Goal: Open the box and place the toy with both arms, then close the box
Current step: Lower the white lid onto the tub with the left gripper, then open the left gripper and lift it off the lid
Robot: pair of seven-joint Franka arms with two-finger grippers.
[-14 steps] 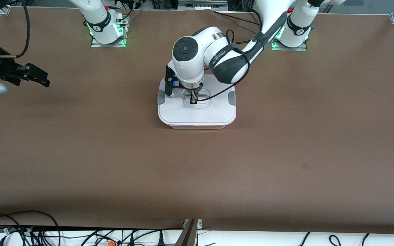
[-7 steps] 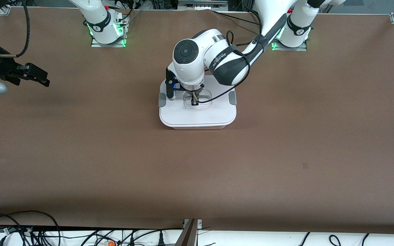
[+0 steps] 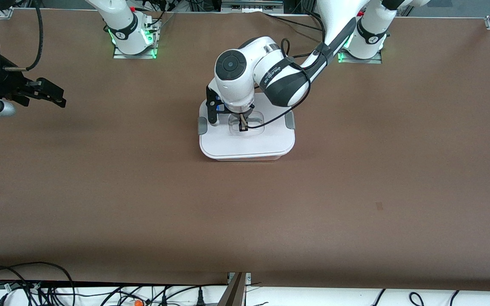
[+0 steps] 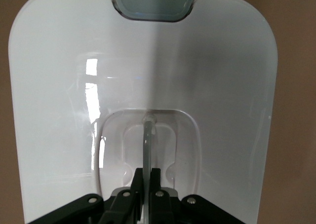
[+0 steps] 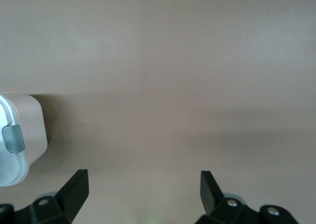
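counter (image 3: 355,178) of brown carries everything, and the box (image 3: 247,142) sits on it near the middle, closer to the arm bases than to the front camera, white lid on with a grey clip (image 3: 202,126) at each end. left pincer (image 3: 242,126) reaches straight down into the lid's clear recessed handle (image 4: 148,135), clenched on that thin handle bar. right pincer (image 3: 47,94) waits over bare counter at the right arm's end, fingers (image 5: 74,189) spread wide, grasping nothing.
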